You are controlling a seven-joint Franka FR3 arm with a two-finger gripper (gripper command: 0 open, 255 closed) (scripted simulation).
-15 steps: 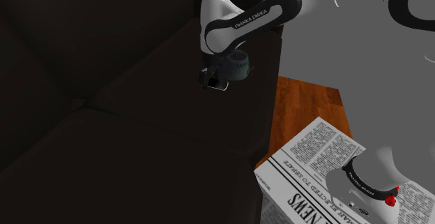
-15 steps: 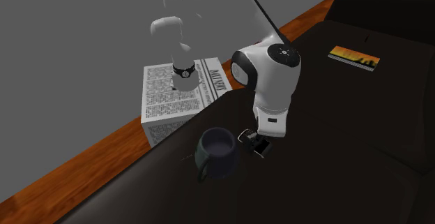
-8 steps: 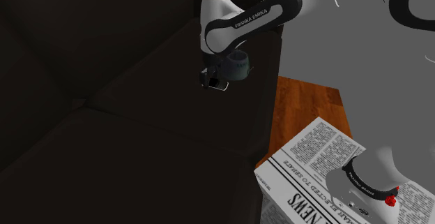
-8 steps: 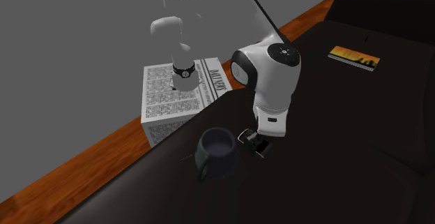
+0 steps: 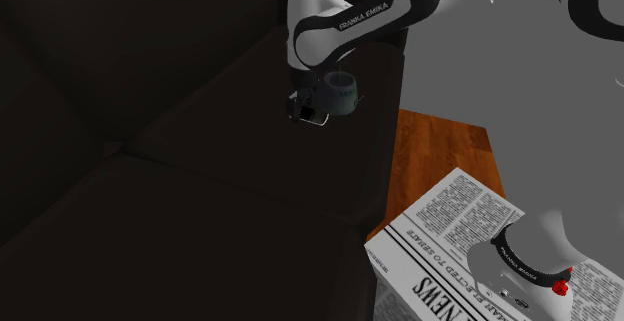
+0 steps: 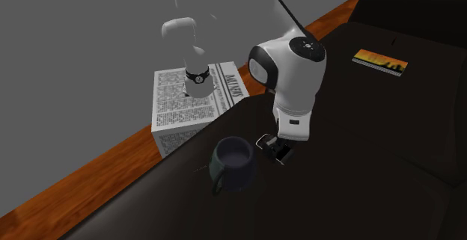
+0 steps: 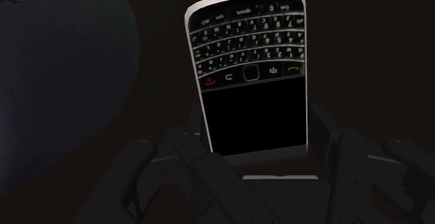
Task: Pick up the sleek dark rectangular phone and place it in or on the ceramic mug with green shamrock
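Gripper (image 6: 278, 150): fingers (image 7: 326, 137) closed against the long edges of the phone (image 7: 251, 76), clasping its screen end; the keypad end projects free. In the second exterior view the phone is just right of centre, low by the dark cushion (image 6: 352, 186), just beside the mug (image 6: 224, 177).

Step judged: lift and carry. Clear the rim, centre over the opening, lower end-first.

Phone: flat glossy black slab, pale bezel, tiny keys. Mug: rounded, dark grey, one handle.
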